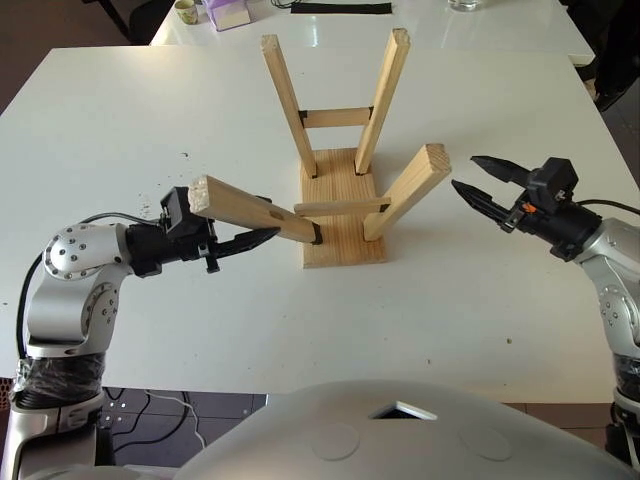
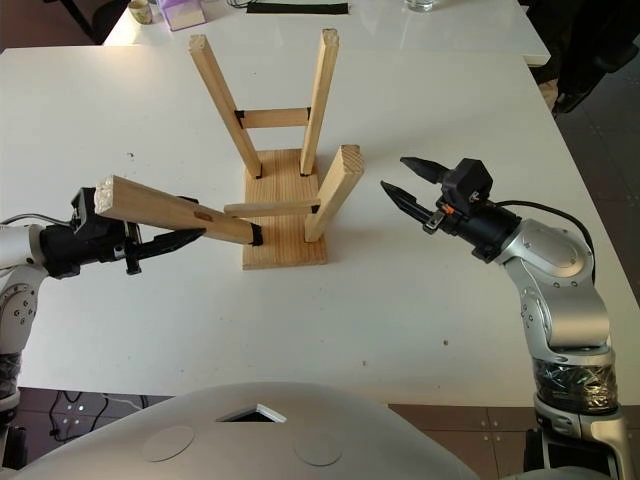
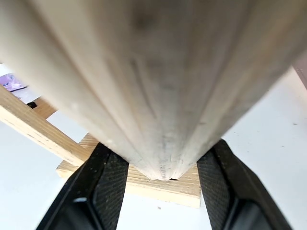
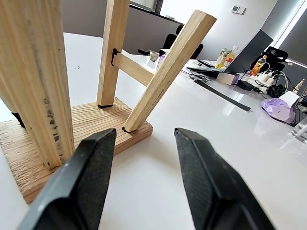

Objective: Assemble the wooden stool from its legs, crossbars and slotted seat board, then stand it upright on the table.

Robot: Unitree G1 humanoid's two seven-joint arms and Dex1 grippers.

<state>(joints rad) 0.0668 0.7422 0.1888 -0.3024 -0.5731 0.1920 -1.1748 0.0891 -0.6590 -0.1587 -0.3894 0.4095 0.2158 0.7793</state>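
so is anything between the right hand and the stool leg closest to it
Nothing visible. The open right hand faces that leaning leg, with only bare table between them.

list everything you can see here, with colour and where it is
seat board: 1, light wood, flat on the table's middle
far legs: 2, light wood, standing in the seat board's far end
near-right leg: 1, light wood, in the seat board, leaning right
near-left leg: 1, light wood, leaning left from the seat board
crossbars: 2, light wood, one between the far legs, one between the near pair
table: 1, white
second table: 1, white, behind
cup: 1, pale, on the second table
purple box: 1, beside the cup
black strip: 1, on the second table
left gripper: 1, black, shut on the near-left leg
right gripper: 1, black, open, right of the near-right leg, touching nothing
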